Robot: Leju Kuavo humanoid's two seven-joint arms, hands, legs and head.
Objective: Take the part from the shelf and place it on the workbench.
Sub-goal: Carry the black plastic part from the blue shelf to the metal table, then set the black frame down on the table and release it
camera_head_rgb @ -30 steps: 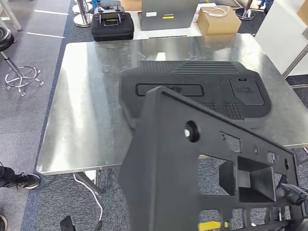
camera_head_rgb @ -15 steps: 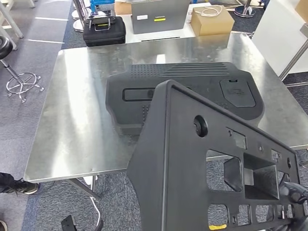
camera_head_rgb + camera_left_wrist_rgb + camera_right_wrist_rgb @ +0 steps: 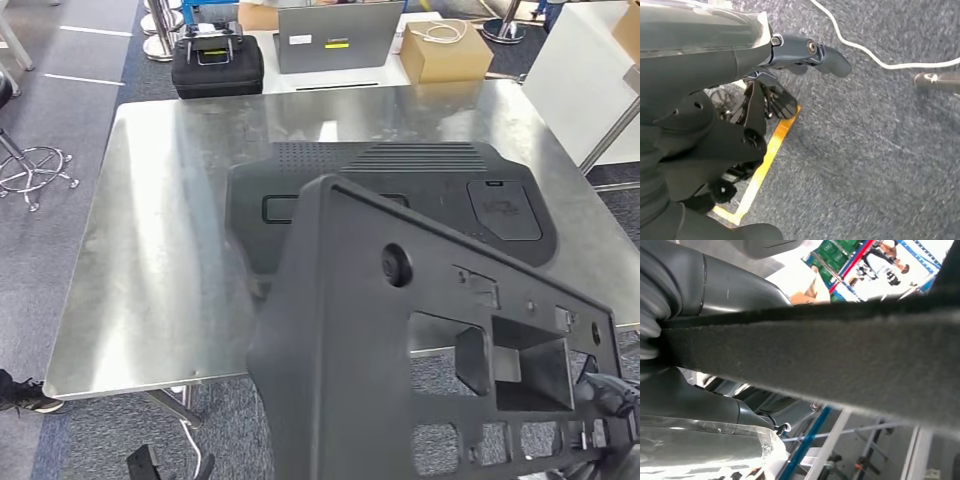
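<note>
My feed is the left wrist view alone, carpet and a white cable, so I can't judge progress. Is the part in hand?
Observer: Yes. In the head view the right hand holds the large black plastic panel by its lower right edge.
Operator: Are we facing the workbench?
Observer: The metal workbench is straight ahead. The panel is held up in front of its near edge and is not yet set down.
Operator: Is there room to put it down?
Observer: A second black panel already lies flat across the middle and right of the bench. The left part is bare metal.
</note>
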